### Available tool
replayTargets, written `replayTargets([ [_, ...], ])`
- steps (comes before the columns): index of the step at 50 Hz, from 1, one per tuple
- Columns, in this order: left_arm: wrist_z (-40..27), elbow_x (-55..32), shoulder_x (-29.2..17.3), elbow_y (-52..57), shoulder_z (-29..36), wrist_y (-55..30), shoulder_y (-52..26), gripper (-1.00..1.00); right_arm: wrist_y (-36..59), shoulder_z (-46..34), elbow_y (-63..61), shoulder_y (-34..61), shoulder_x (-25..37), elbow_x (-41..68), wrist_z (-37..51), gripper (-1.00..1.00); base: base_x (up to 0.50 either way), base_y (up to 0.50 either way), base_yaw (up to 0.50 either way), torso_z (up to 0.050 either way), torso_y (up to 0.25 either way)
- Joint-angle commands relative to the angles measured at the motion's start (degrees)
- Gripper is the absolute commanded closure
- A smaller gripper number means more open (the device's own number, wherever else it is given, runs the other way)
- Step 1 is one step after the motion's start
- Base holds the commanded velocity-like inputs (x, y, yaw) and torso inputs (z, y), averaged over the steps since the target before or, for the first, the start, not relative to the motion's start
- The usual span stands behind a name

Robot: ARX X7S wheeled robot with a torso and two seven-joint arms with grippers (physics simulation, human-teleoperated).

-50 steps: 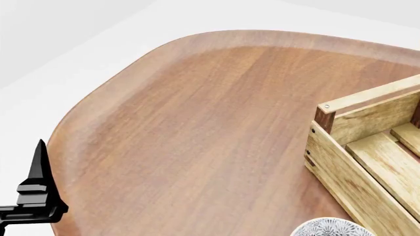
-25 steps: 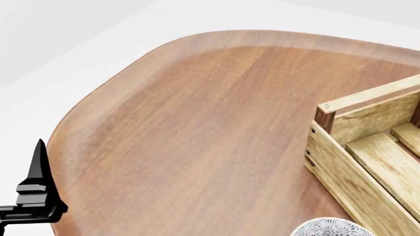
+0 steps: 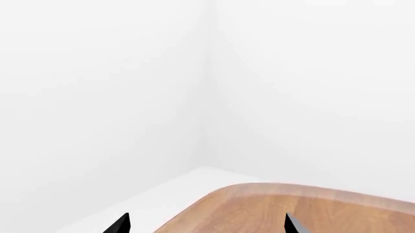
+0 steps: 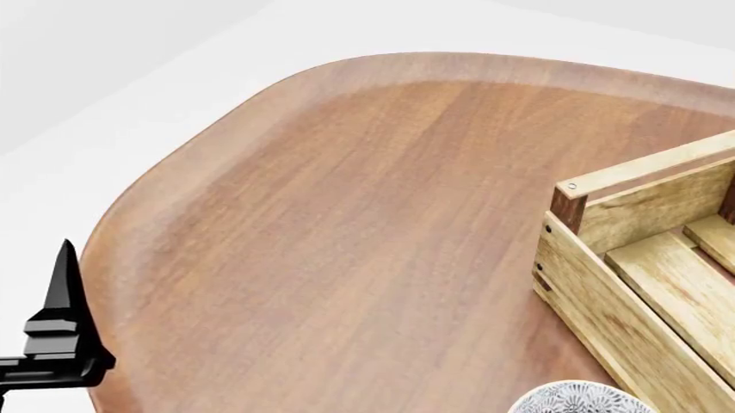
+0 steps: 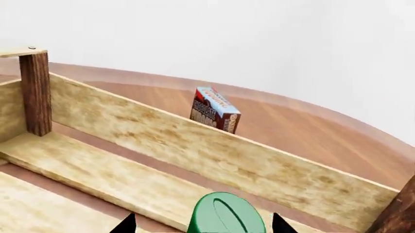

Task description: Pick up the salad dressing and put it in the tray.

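In the right wrist view the salad dressing's round dark-green cap (image 5: 227, 213) sits between the two black fingertips of my right gripper (image 5: 202, 224). The bottle's body is cut off below the frame. The gripper holds the bottle over the inside of the tray (image 5: 194, 145), a light slatted wooden crate with dark corner posts. The tray's near corner also shows in the head view (image 4: 597, 224) at the right. My right gripper is out of the head view. My left gripper (image 3: 206, 225) is open and empty at the table's left edge, and one finger (image 4: 64, 327) shows in the head view.
A blue-and-red carton (image 5: 215, 109) stands upright on the wooden table (image 4: 367, 224) just beyond the tray's far wall. A grey-white patterned bowl (image 4: 580, 400) sits at the near side, close to the tray's corner. White walls surround the table.
My left gripper has moved slightly higher in the head view. The table, tray and bowl have not moved.
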Motion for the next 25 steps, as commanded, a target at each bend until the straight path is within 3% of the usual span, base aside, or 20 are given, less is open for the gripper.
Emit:
replayTargets([
  [1, -0.4, -0.3, -0.3, 0.6, -0.2, -0.2, -0.1, -1.00, 16.1, 1.6, -38.2, -12.0, -0.8, 1.3, -0.8, -1.00, 0.00, 0.00, 0.00, 0.000, 0.000],
  [12, -0.7, -0.9, -0.4, 1.0, -0.8, 0.2, 0.2, -1.00, 26.3, 1.5, -67.4, -18.5, -0.3, 1.7, -2.9, -1.00, 0.00, 0.00, 0.00, 0.000, 0.000],
  [25, -1.0, -1.9, -0.3, 1.3, -2.0, 1.1, 0.5, -1.00, 31.6, 1.5, -88.4, -23.6, -0.3, 3.6, -5.5, -1.00, 0.00, 0.00, 0.00, 0.000, 0.000],
])
